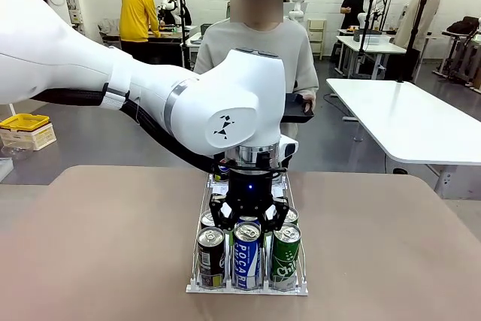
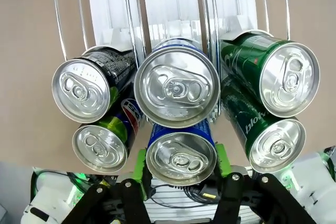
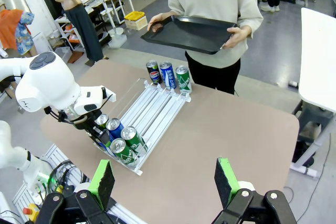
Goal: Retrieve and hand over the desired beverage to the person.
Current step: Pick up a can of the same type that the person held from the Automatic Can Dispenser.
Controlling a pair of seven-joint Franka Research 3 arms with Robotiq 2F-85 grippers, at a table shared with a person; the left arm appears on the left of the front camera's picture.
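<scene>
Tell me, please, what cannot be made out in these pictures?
- Front view: the left gripper's fingertips, hidden behind the front cans.
- Left wrist view: whether the pads touch the blue can between them; its rim covers the contact.
- Right wrist view: the far cans' labels, too small.

Black can (image 1: 211, 258), blue can (image 1: 246, 257) (white lettering), green can (image 1: 285, 257) — white rack (image 1: 225, 289), tan table (image 1: 98, 246), black tray (image 3: 189, 32).

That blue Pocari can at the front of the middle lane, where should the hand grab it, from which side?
Take the blue can by its upper wall just under the rim, coming straight down, closing across the lane: it stands upright, with the black can and green can close alongside.
</scene>
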